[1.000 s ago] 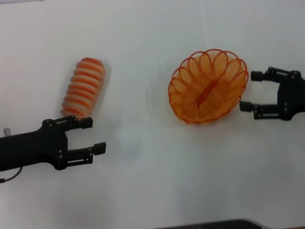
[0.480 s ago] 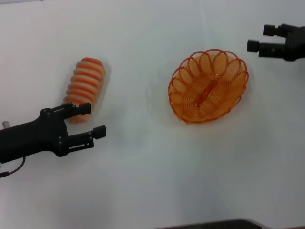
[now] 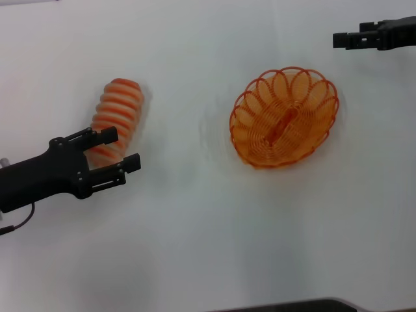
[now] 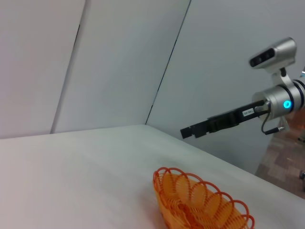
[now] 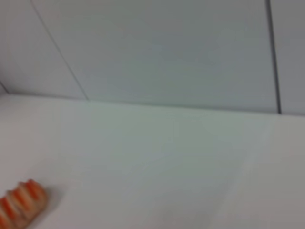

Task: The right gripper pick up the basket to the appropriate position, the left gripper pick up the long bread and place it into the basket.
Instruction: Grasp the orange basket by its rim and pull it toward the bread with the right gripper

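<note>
The long bread (image 3: 118, 110), orange with cream ridges, lies on the white table (image 3: 195, 227) at the left; its end also shows in the right wrist view (image 5: 19, 202). My left gripper (image 3: 122, 148) is open at the bread's near end, one finger over the loaf and the other beside it. The orange wire basket (image 3: 284, 117) sits empty at the right and shows in the left wrist view (image 4: 200, 205). My right gripper (image 3: 344, 39) is at the far right, beyond the basket and apart from it. It also shows edge-on in the left wrist view (image 4: 190, 130).
A dark edge (image 3: 292, 305) runs along the table's near side. Grey wall panels (image 4: 119, 57) stand behind the table.
My right gripper has moved from beside the basket's right rim to beyond its far side. My left gripper has moved forward onto the bread's near end.
</note>
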Tool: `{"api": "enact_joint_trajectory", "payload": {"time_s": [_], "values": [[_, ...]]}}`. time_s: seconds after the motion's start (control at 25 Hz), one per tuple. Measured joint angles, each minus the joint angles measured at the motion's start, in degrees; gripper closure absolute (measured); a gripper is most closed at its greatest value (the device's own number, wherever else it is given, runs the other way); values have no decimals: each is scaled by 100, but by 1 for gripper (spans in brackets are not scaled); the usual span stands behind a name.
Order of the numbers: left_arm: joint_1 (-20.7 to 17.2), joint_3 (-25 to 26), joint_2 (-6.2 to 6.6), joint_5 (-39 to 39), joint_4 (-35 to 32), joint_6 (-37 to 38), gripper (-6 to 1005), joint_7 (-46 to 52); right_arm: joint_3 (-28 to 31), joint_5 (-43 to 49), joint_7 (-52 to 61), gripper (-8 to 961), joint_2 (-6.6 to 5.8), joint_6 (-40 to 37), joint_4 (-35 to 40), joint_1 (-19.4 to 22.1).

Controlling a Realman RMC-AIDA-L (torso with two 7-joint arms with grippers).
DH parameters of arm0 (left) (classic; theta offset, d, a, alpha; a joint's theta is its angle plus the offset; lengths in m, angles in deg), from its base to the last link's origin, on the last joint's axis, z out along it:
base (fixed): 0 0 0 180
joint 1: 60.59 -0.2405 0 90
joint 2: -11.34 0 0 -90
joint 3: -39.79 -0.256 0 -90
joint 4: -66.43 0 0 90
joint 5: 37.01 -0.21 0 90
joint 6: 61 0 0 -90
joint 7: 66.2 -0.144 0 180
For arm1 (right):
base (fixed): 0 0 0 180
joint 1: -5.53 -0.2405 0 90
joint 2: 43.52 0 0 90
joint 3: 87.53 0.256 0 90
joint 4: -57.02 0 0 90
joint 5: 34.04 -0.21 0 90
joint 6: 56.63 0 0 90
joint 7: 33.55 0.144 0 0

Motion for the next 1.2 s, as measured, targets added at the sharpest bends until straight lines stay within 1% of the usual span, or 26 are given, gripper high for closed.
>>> {"api": "enact_joint_trajectory", "payload": {"time_s": [0.2, 0.48, 0.72, 0.92, 1.2], "values": [[22, -21, 0, -15, 6, 10, 189, -9, -267, 699, 576, 24, 40, 265, 76, -349], [40, -46, 1, -56, 7, 48, 189, -22, -786, 1129, 881, 33, 127, 478, 57, -650], [44, -69, -1, -77, 15, 55, 188, -33, -1389, 1348, 1043, 40, 195, 864, -103, -731], [45, -113, -8, -81, 39, 12, 188, -36, -1687, 1352, 1023, 46, 222, 1163, -282, -750], [46, -113, -8, -81, 41, 7, 188, -38, -2026, 1357, 1015, 54, 277, 1308, -419, -806]]}}
